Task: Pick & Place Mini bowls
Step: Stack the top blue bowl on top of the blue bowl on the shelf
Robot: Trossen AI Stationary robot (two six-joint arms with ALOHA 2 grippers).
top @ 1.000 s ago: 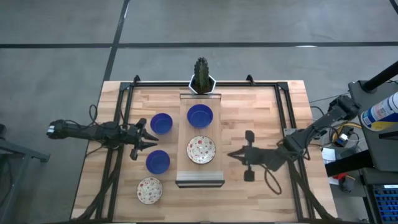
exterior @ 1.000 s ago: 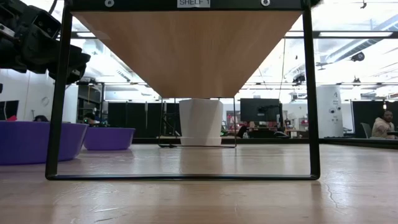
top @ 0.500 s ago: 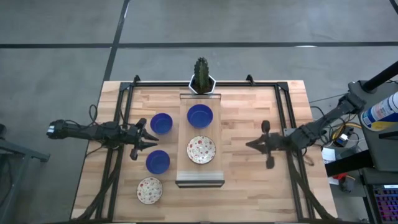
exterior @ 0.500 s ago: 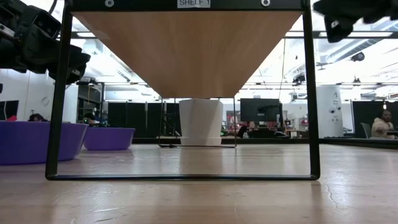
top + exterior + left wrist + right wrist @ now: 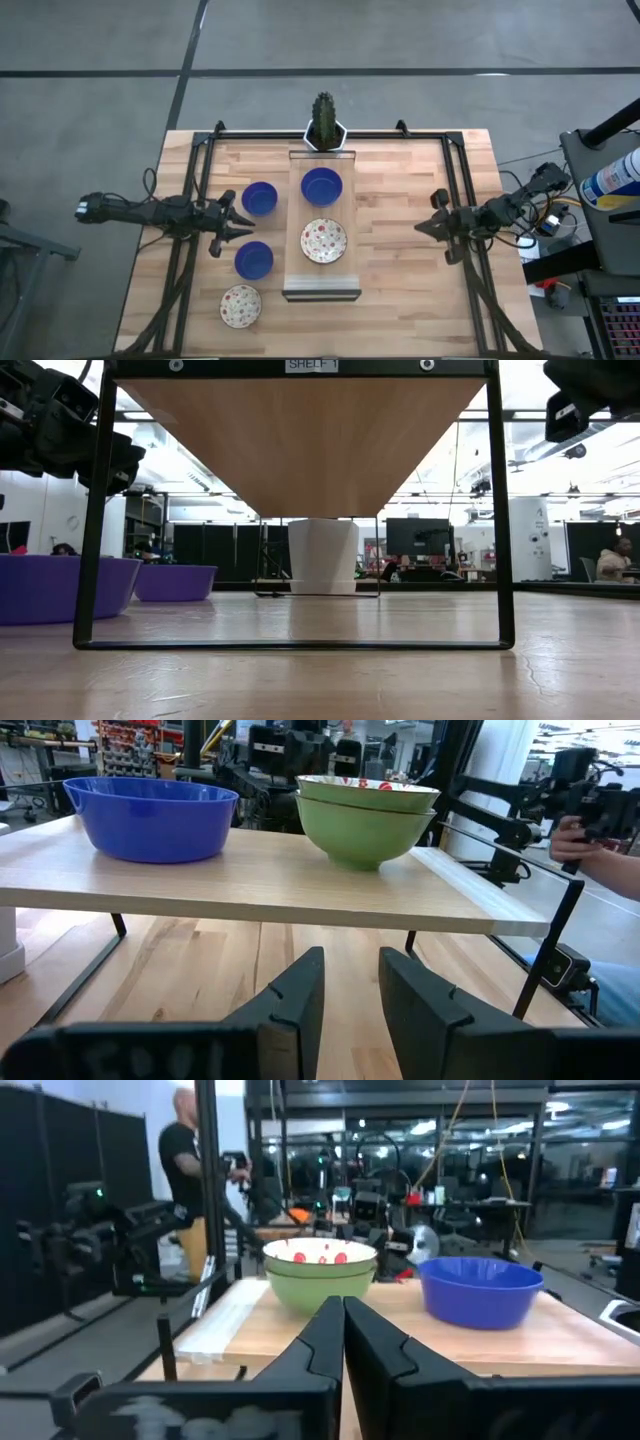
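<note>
Three cobalt blue bowls show in the high view: two on the table (image 5: pixel 260 197) (image 5: pixel 253 259) and one on the low wooden shelf (image 5: pixel 322 186). A speckled cream bowl (image 5: pixel 323 240) sits on the shelf beside it. In the left wrist view it (image 5: pixel 365 815) looks like a cream bowl stacked in a green one. Another speckled bowl (image 5: pixel 241 305) rests on the table near the front. My left gripper (image 5: pixel 243 228) (image 5: pixel 350 955) hovers between the two table blue bowls, slightly open, pointing at the shelf. My right gripper (image 5: pixel 420 227) (image 5: pixel 343 1302) is shut, right of the shelf, empty.
The shelf (image 5: pixel 322 285) stands on thin black legs (image 5: pixel 97 510) in the table's middle. A white hexagonal cactus pot (image 5: pixel 325 130) sits at the far edge behind it. Black rails (image 5: pixel 460 190) run along both table sides. Bare wood lies between the shelf and my right gripper.
My right gripper has drawn back from beside the shelf toward the table's right edge and a little toward the far side, staying shut. The left arm and all bowls have kept still.
</note>
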